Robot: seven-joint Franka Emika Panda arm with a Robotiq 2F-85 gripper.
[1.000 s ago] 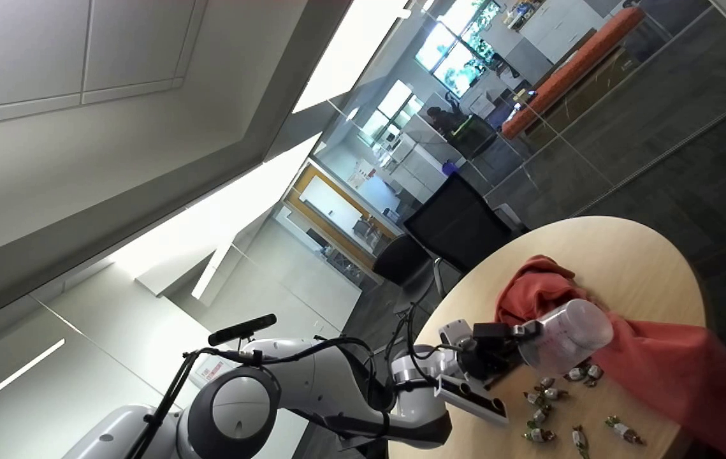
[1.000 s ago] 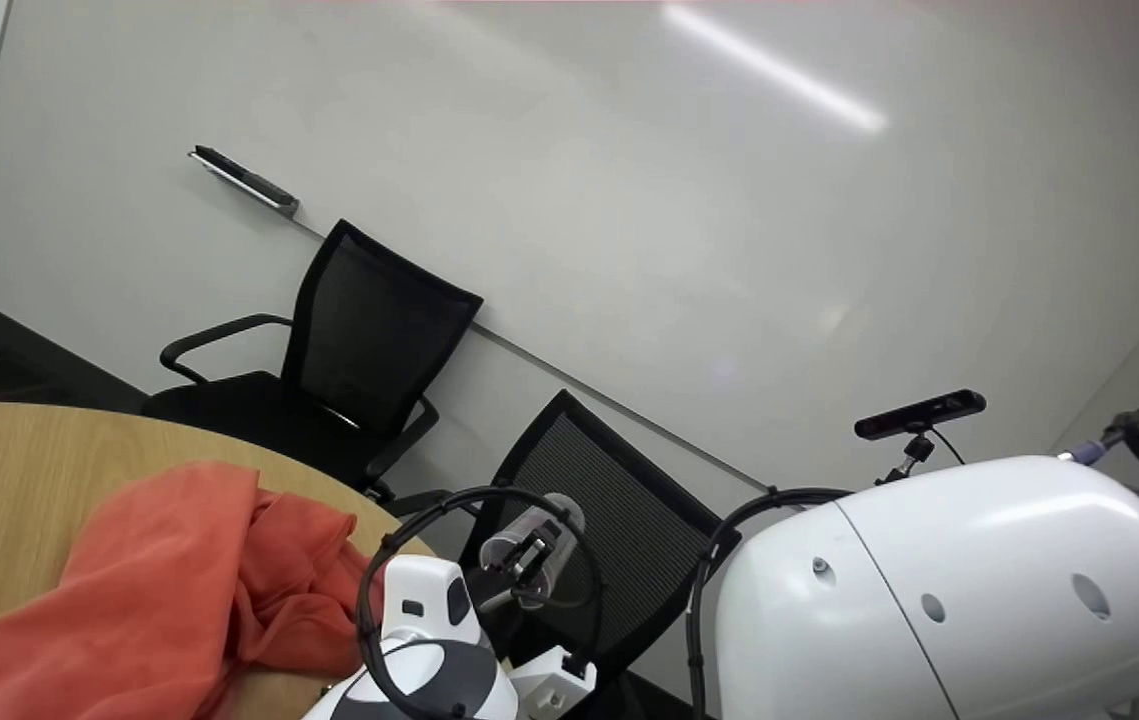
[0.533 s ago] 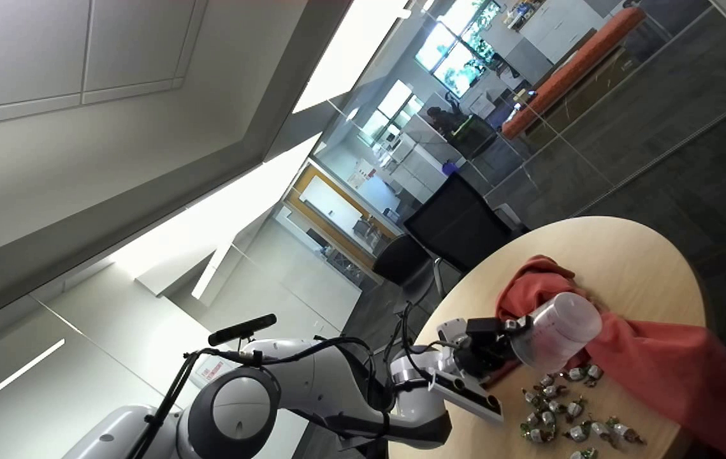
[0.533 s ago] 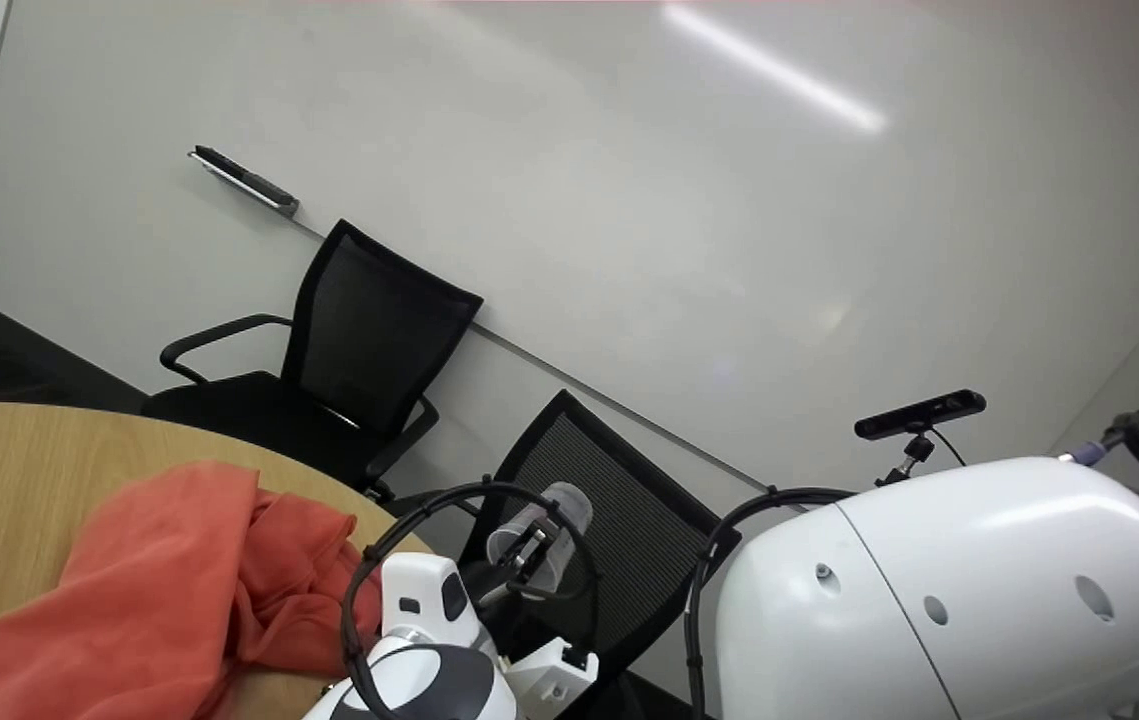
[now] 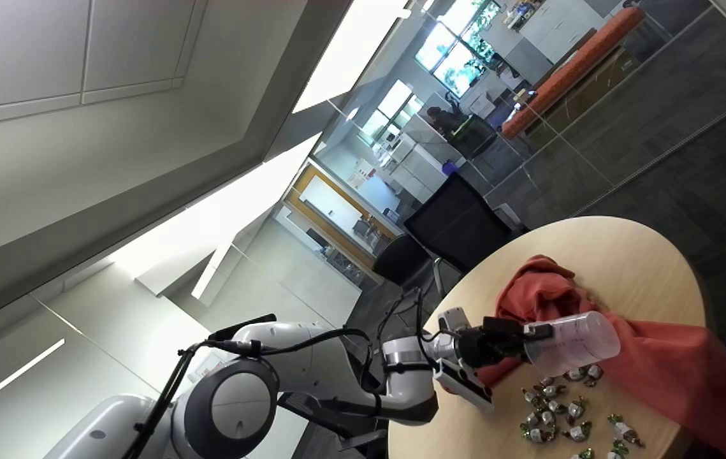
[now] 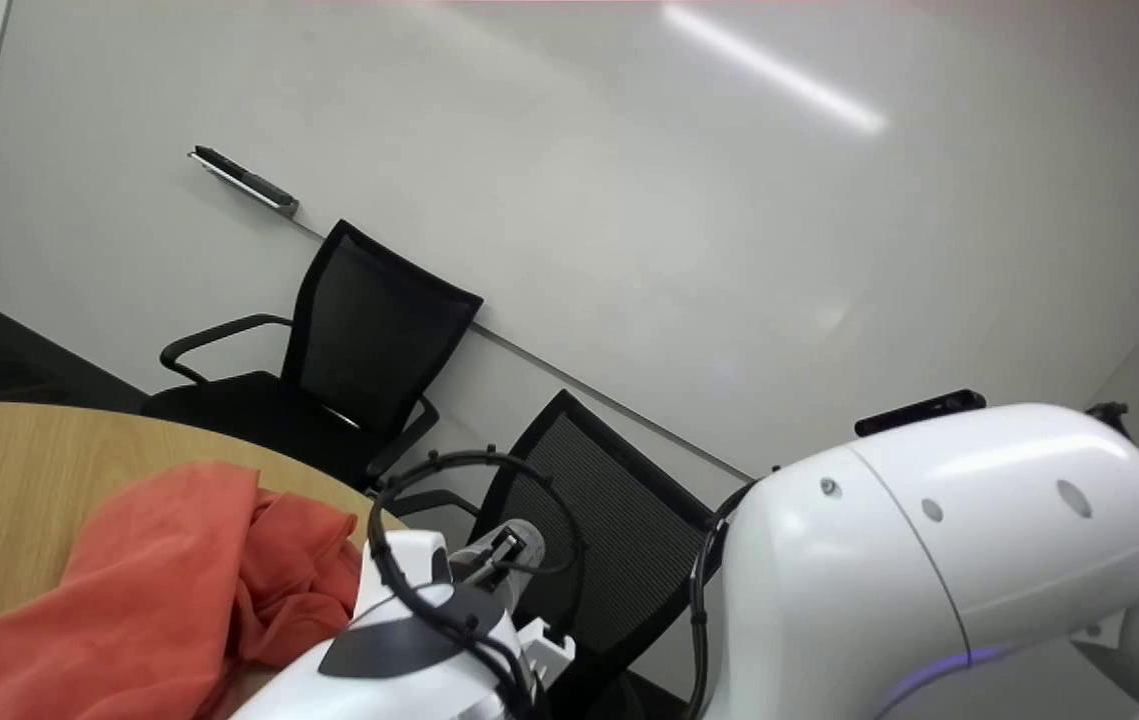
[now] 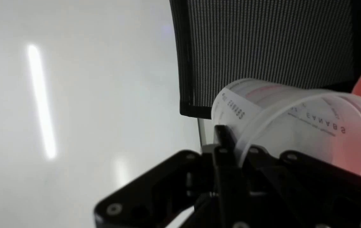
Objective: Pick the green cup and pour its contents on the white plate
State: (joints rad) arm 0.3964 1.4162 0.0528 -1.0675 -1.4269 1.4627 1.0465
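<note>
No green cup and no white plate show in any view. My gripper point(image 5: 536, 333) is shut on the wall of a clear plastic cup point(image 5: 578, 345) with printed writing. The cup is tipped on its side above the table, its open rim on the gripper side. The cup also shows in an exterior view point(image 6: 527, 540) and in the wrist view point(image 7: 262, 104), where one fingertip point(image 7: 226, 139) lies against its outside near the rim. I see no candies in the visible part of the inside. Several wrapped candies point(image 5: 577, 432) lie on the table below the cup.
A red cloth point(image 5: 668, 357) lies bunched on the round wooden table point(image 5: 630, 268), behind and beside the cup; it also shows in an exterior view point(image 6: 149, 580). Black chairs point(image 5: 458, 223) stand at the table's edge, with a whiteboard wall point(image 6: 569, 220) behind.
More candies lie on the table than one second ago. The cup has turned more level and shifted rightward in an exterior view. The arm's links have risen and moved too.
</note>
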